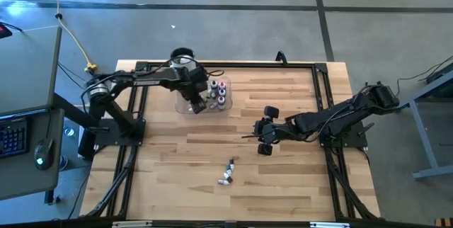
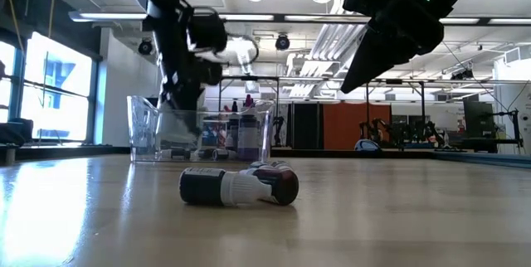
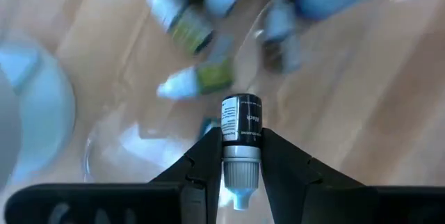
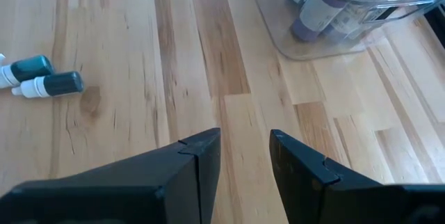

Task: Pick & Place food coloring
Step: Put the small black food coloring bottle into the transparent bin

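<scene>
Left gripper [image 3: 241,156] is pinching a food coloring bottle [image 3: 241,123], fingers pressed on either side of its pale neck, the black-labelled body sticking out beyond the fingertips and the whitish tip pointing back toward the wrist. That gripper sits over the clear tray [image 1: 185,107] at the far side of the table [image 1: 177,178], beside the white cup [image 1: 182,57]. Inside the tray, a cluster of bottles [image 1: 219,93] stands upright, whitish tips up; from table height they show through the clear wall, the dark arm dipping in next to them. Over to the right gripper [image 4: 245,156]: fingers spread, nothing between them, hanging above bare wood near the middle of the table, well apart from the tray. And down at the near side, four loose bottles [image 1: 227,174] lie on their sides, touching one another, far from both grippers; the low view has them front and centre, one white tip pointing right, against another bottle's dark body.
</scene>
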Robot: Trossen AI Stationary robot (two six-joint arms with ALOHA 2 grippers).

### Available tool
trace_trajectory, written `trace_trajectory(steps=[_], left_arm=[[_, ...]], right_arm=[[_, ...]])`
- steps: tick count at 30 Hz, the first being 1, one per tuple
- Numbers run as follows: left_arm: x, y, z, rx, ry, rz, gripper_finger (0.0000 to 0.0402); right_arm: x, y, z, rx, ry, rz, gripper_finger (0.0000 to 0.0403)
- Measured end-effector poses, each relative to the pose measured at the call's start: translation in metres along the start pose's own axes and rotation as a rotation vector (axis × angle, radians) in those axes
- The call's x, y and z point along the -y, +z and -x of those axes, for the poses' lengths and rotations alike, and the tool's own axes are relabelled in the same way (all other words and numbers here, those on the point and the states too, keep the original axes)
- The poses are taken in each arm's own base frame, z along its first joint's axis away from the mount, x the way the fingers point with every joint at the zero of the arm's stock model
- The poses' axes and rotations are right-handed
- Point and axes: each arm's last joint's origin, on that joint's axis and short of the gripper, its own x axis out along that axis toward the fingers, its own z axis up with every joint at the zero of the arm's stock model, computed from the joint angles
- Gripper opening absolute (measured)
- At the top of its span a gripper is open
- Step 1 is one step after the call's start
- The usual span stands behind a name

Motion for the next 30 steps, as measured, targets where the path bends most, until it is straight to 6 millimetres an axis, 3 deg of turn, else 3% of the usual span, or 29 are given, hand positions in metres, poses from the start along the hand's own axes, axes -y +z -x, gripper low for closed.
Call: trace_trajectory(steps=[12, 25, 30], left_arm=[[-0.019, 0.004, -0.047, -0.074, 0.062, 0.110, 0.0083], [-0.018, 0.005, -0.048, -0.073, 0.043, 0.056, 0.0086], [-0.019, 0.006, -0.046, -0.086, 0.058, 0.055, 0.0126]], right_arm=[[0.000, 0.000, 0.000, 0.002, -0.002, 0.007, 0.0117], [0.000, 0.000, 0.000, 0.001, 0.001, 0.008, 0.0117], [0.000, 0.000, 0.000, 0.001, 0.001, 0.008, 0.0117]])
